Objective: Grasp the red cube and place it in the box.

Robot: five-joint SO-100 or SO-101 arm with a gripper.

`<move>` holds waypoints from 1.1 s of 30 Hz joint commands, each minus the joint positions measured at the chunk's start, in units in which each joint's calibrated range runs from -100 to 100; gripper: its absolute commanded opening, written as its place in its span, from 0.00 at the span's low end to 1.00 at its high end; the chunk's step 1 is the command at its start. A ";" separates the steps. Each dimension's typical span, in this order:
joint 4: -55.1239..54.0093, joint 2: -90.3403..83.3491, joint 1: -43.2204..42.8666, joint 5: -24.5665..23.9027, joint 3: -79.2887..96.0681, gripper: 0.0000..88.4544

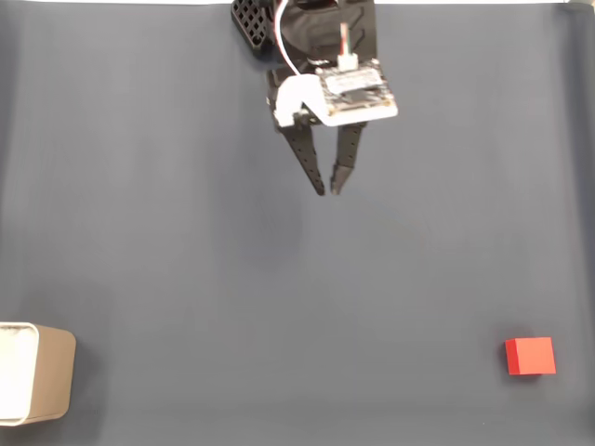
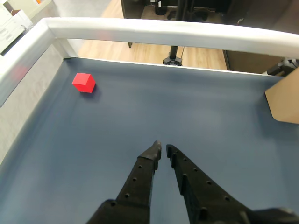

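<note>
Claw point(image 1: 329, 190) in the fixed view: my two black fingers point down toward 6 o'clock, tips nearly touching with a thin gap, nothing between them, so practically closed and empty. It sits upper centre of frame, hanging below my white wrist board point(image 1: 358, 91) and black arm, over the dark blue-grey mat point(image 1: 279, 297). Cube point(image 1: 530, 356) is at roughly 4 o'clock from my claw, well apart, resting flat on the mat near the right edge, low in frame. Box point(image 1: 42, 372) is at roughly 8 o'clock from my claw, also well apart, at the bottom-left corner, cut off by the left edge; tan wall, white inside. Cube and box sit at opposite sides of the mat.

Wrist view: claw point(image 2: 162, 148) enters from the bottom edge, fingers converging toward 12 o'clock, tips close with a narrow slit, gripping nothing. Cube point(image 2: 84, 82) lies at about 10 o'clock from the tips, far off, near the white rail point(image 2: 154, 30) on the left. Tan box corner point(image 2: 285, 100) pokes in at about 2 o'clock, at the right edge.
</note>
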 commanded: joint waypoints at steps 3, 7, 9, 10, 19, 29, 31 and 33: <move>-1.13 5.80 -3.36 1.07 -9.25 0.00; -1.13 10.13 -5.71 1.42 -13.81 0.01; -1.13 12.21 -6.92 1.47 -16.00 0.01; -1.13 13.25 -7.55 1.47 -17.01 0.01; -1.13 23.04 -12.24 1.81 -25.86 0.01; -1.87 38.81 -15.01 1.86 -40.00 0.08; -3.27 41.41 -15.37 1.86 -41.82 0.11; -5.07 43.75 -15.65 1.81 -43.28 0.13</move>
